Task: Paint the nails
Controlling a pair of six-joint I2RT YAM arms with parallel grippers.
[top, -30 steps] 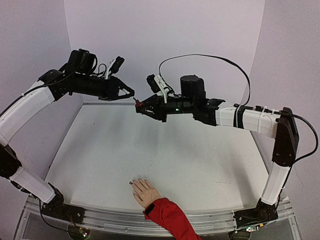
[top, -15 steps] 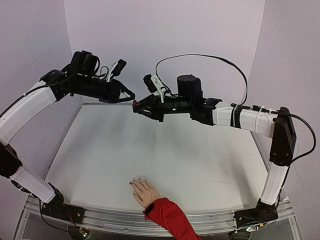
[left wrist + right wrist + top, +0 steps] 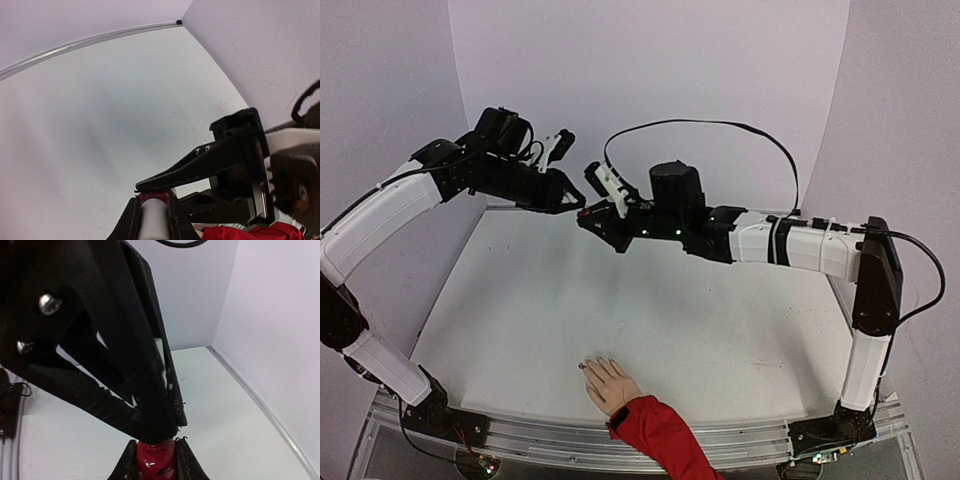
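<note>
The beige mannequin hand (image 3: 610,383) with a red sleeve (image 3: 660,435) lies palm down at the table's near edge; its nails (image 3: 586,367) are too small to judge for colour. High over the far side of the table the two grippers meet tip to tip. My left gripper (image 3: 577,204) (image 3: 154,198) is shut on a white cap (image 3: 152,222) with red at its front end. My right gripper (image 3: 588,219) (image 3: 156,445) is shut on the dark-red polish bottle (image 3: 159,465). The bottle's top is hidden behind the left gripper's black fingers (image 3: 125,370).
The white table (image 3: 640,310) spreads under the raised arms, walled by pale panels at the back and sides. A black cable (image 3: 720,125) arcs over the right arm. The sleeve (image 3: 240,232) shows at the bottom of the left wrist view.
The right gripper has moved left with the bottle until its tip meets the left gripper's. The left gripper has shifted slightly. The mannequin hand has not moved.
</note>
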